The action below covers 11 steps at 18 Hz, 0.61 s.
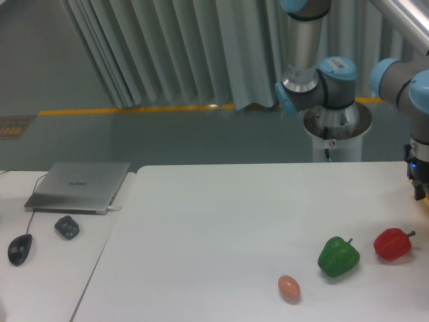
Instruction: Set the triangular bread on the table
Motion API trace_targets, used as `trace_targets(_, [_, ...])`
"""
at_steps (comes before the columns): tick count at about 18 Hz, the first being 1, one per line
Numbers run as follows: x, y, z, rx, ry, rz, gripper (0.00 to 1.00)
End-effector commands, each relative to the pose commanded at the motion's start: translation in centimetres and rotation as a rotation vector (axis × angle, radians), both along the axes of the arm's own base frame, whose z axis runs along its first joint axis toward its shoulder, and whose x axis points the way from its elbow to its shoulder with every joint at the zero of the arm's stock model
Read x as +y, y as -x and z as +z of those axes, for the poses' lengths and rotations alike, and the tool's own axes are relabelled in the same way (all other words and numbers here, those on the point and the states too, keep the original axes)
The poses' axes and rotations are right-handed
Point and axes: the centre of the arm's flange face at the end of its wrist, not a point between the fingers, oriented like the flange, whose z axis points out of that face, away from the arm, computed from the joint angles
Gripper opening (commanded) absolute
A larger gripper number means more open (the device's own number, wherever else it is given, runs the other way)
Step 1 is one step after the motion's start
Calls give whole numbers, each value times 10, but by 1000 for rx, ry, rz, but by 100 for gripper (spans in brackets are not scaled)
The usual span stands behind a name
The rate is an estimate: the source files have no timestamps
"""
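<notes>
No triangular bread is seen. Gripper [420, 191] is cut off at right frame edge above table [221, 235]; jaw state can't be told, so bread-to-jaw direction is unknown.

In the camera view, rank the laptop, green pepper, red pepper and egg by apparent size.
1. Laptop, largest.
2. Green pepper.
3. Red pepper, close to the green one, so this order is unsure.
4. Egg, smallest.
</notes>
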Motion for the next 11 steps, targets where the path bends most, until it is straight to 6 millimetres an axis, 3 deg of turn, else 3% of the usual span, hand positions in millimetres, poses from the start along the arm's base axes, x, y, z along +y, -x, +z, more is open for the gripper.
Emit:
trace_targets(4, [-1, 0, -4, -11, -13, 4, 100])
trace_targets(11, [-27, 22, -8, -27, -23, 57, 100])
